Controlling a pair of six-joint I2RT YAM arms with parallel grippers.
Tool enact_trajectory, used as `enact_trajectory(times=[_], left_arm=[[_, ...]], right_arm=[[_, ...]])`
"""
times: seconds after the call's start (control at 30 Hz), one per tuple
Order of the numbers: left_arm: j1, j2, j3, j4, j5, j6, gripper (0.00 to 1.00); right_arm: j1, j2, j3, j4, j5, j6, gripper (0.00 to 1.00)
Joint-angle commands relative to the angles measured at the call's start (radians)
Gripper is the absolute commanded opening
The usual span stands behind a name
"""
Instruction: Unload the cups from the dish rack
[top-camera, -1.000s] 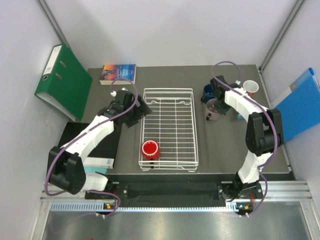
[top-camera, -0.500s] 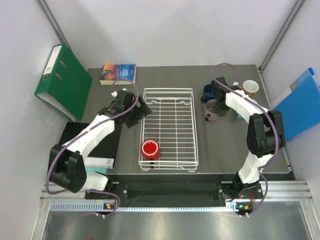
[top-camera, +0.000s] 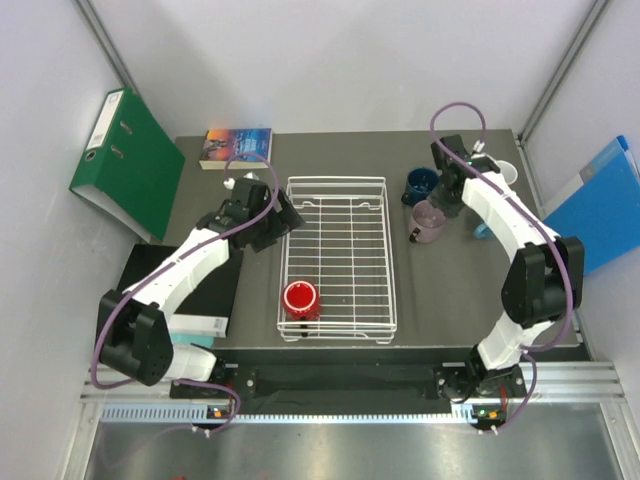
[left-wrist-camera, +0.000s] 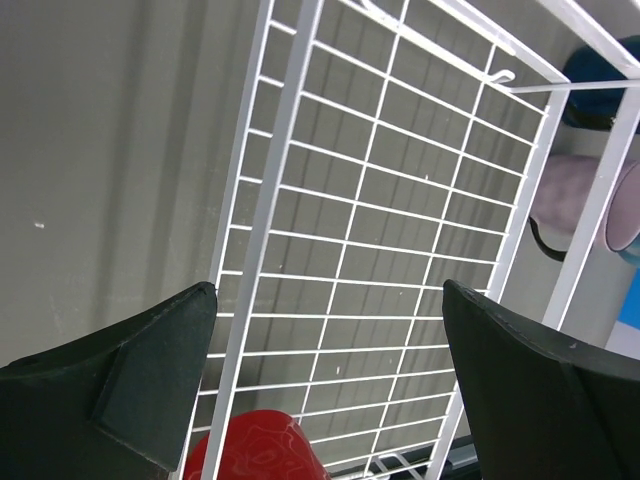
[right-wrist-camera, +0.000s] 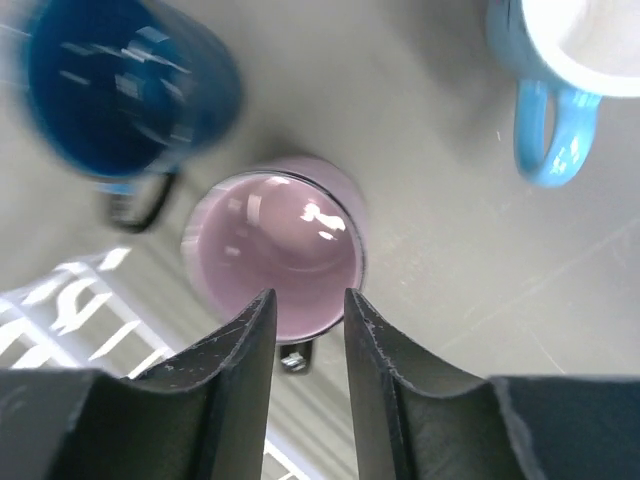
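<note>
The red cup (top-camera: 300, 297) was seen inside the rack (top-camera: 336, 180); the mauve cup (right-wrist-camera: 275, 250) was set on the tabletop (top-camera: 450, 290). The left claw (left-wrist-camera: 327, 300) was held wide apart, the right claw (right-wrist-camera: 310, 300) slightly parted above the mauve cup.

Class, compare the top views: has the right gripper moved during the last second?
Yes. Against the unmoved pale mauve mug, the right gripper has pulled back toward the far edge of the table, uncovering the mug.

Table (top-camera: 450, 290): dark, flat top.
Centre: rack (top-camera: 337, 186).
Far left corner: book (top-camera: 238, 147).
Far right: blue mug (top-camera: 420, 183), mauve mug (top-camera: 428, 218), teal mug (right-wrist-camera: 560, 45), near together.
</note>
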Motion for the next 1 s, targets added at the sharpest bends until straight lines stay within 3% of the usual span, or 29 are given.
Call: enact_trajectory(times=[0.0, 0.17, 0.27, 0.33, 0.5, 0.73, 0.97], left_arm=[[-0.005, -0.032, 0.081, -0.014, -0.011, 0.092, 0.99], [-0.022, 0.003, 0.145, -0.169, -0.034, 0.228, 0.99], [-0.083, 0.006, 0.185, -0.249, -0.164, 0.3, 0.99], [-0.129, -0.022, 0.182, -0.272, -0.202, 0.323, 0.99], [-0.235, -0.117, 0.187, -0.327, -0.274, 0.337, 0.99], [-0.419, -0.134, 0.248, -0.562, -0.437, 0.192, 0.99], [-0.617, -0.126, 0.24, -0.659, -0.517, -0.092, 0.99]], right_arm=[[-0.003, -0.145, 0.083, -0.025, 0.037, -0.104, 0.34], [0.004, -0.371, -0.039, 0.153, -0.122, -0.361, 0.39], [0.007, -0.546, -0.2, 0.314, -0.288, -0.483, 0.5], [0.013, -0.663, -0.317, 0.4, -0.372, -0.511, 0.56], [0.041, -0.772, -0.436, 0.411, -0.434, -0.542, 0.69], [0.076, -0.852, -0.489, 0.399, -0.475, -0.525, 0.77], [0.115, -0.866, -0.506, 0.39, -0.48, -0.517, 0.78]])
